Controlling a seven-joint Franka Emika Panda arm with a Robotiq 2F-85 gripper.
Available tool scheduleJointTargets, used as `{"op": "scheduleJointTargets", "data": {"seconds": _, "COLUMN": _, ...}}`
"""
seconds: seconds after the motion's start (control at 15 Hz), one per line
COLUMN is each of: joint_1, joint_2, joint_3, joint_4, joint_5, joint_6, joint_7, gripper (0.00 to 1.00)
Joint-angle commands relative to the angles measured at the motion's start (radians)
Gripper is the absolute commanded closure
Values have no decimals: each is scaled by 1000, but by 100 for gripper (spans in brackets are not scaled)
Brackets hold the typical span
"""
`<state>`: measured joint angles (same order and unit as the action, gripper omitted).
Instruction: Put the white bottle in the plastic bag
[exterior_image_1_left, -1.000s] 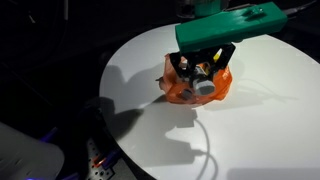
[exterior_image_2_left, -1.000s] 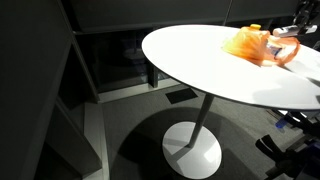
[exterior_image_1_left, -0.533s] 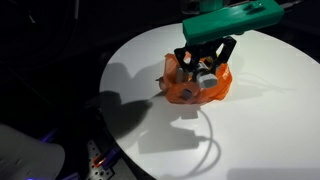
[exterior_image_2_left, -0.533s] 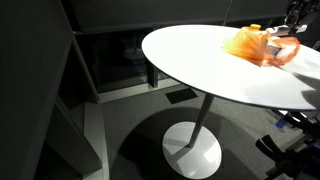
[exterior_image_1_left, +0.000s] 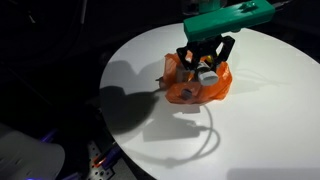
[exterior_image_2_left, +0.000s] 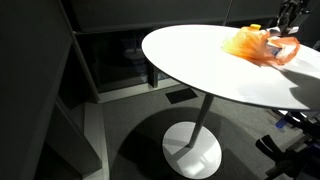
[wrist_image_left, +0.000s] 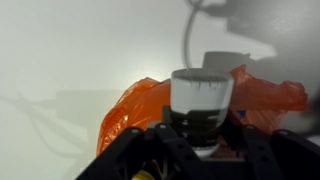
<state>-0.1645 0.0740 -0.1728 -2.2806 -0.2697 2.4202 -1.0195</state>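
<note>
Plastic, probably rigid, light and slick-walled, the white bottle is best held across its body, as the gripper clenches it over the limp orange plastic bag.

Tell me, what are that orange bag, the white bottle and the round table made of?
The orange bag looks like thin plastic film, glossy: it is crumpled, creased and slightly see-through. The white bottle seems opaque plastic with a dull, even surface, though the blur leaves that open. The table top looks like smooth white laminate or painted board, showing crisp shadows.
</note>
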Motion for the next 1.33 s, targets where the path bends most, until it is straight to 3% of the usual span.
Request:
{"op": "scheduleJointTargets", "data": {"seconds": 0.0, "joint_1": 3, "joint_2": 20, "joint_3": 9, "joint_4": 40, "joint_5": -29, "joint_6": -30, "joint_7": 48, "gripper": 75}}
{"op": "scheduleJointTargets", "data": {"seconds": 1.27, "joint_1": 23, "joint_2": 108, "joint_3": 71, "joint_4": 78, "joint_5": 23, "joint_6": -40, "joint_7": 62, "gripper": 75}}
